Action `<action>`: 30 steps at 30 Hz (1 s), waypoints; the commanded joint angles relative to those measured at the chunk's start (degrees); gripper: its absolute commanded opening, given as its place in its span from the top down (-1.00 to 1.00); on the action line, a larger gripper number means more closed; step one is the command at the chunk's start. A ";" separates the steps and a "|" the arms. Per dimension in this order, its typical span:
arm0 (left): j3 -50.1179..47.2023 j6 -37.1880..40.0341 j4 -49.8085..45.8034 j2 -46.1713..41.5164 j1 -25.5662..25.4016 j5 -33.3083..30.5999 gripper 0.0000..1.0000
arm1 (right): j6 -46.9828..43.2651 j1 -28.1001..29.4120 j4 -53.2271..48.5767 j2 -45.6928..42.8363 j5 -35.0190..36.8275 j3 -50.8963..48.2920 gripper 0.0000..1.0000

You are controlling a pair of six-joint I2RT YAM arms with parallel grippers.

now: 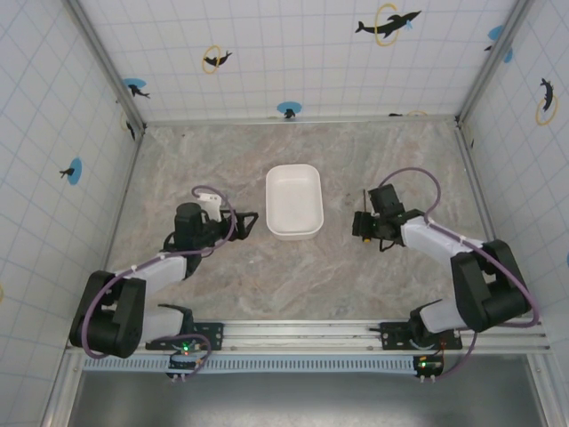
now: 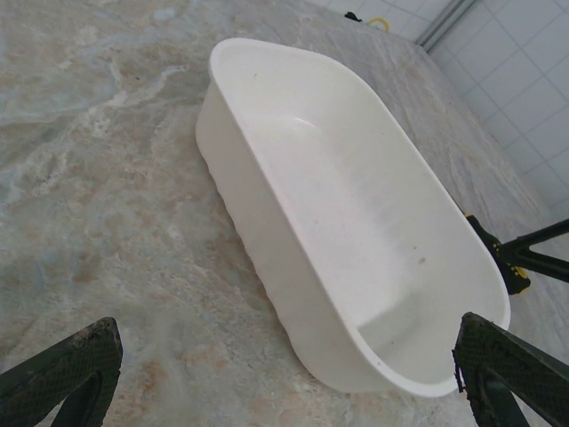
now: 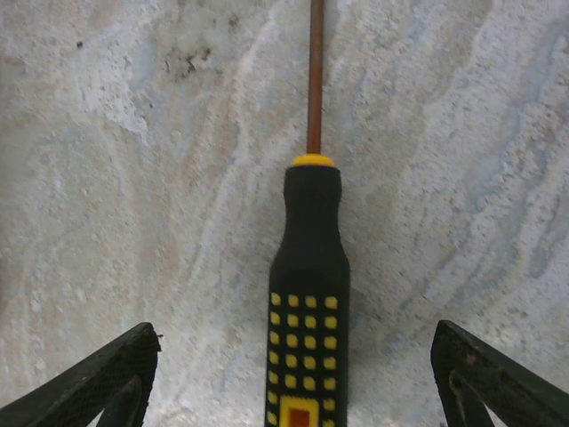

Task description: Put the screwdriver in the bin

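Observation:
The screwdriver [image 3: 308, 258] lies flat on the marble table, its black handle with yellow squares toward the camera and its thin shaft pointing away. My right gripper [image 3: 296, 342] stands open astride the handle, both fingers well clear of it. From above, the right gripper [image 1: 357, 227] sits just right of the bin [image 1: 293, 191], a shallow white tray in the middle of the table with nothing inside. My left gripper [image 1: 251, 223] is open beside the bin's left side. In the left wrist view the bin [image 2: 258, 222] lies just ahead of the left gripper [image 2: 286, 356].
The marble table [image 1: 222, 160] is walled in by tiled panels with dolphin stickers [image 1: 388, 23]. A metal rail [image 1: 302, 334] carrying both arm bases runs along the near edge. Open tabletop stretches behind the bin and in front of it.

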 commanded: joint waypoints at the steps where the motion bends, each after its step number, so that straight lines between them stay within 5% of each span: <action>1: -0.10 -0.98 -1.18 -0.07 -1.28 0.86 -0.95 | 0.47 0.55 -1.37 1.83 2.54 3.10 -0.58; 20: 0.76 -1.07 -2.90 1.38 -3.69 -0.18 -0.95 | -1.67 0.75 -3.75 10.78 3.77 7.35 -0.05; 30: 0.53 -0.61 -4.33 0.20 -3.87 -0.44 -0.95 | -1.89 1.03 -4.97 11.34 3.77 7.80 0.54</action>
